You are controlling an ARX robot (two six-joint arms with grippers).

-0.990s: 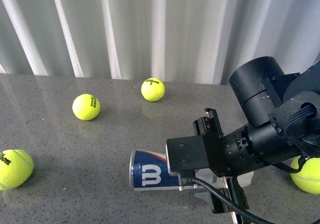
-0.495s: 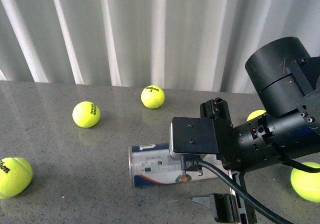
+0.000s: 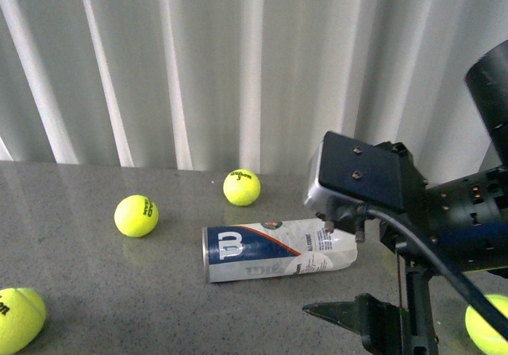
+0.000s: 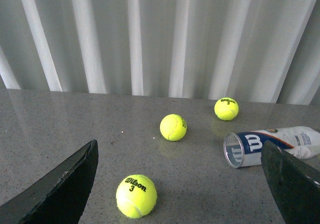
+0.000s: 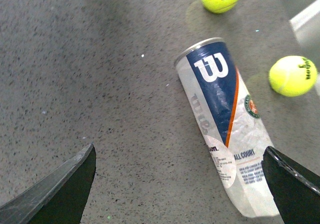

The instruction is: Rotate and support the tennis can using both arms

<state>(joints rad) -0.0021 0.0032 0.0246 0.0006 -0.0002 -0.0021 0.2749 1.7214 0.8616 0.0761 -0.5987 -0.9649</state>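
Note:
The tennis can (image 3: 270,250) lies on its side on the grey table, silver rim to the left, blue "W" label and orange stripe showing. My right gripper (image 5: 179,148) is open and empty above the table. The can (image 5: 225,114) lies between its fingers, its clear end close to one finger (image 5: 292,184), and I see no contact. My left gripper (image 4: 179,143) is open and empty, hovering well back from the can (image 4: 270,145), whose open rim faces it. The right arm (image 3: 444,228) fills the right of the front view. The left arm is out of the front view.
Yellow-green tennis balls lie around the can: one (image 3: 136,215) to its left, one (image 3: 241,187) behind it, one (image 3: 16,319) at the front left, one (image 3: 488,323) at the front right. A white pleated curtain (image 3: 238,69) closes the table's far edge.
The right gripper has lifted up and back off the can. The can has turned about its long axis: the white text side showed half a second ago, the "W" shows now.

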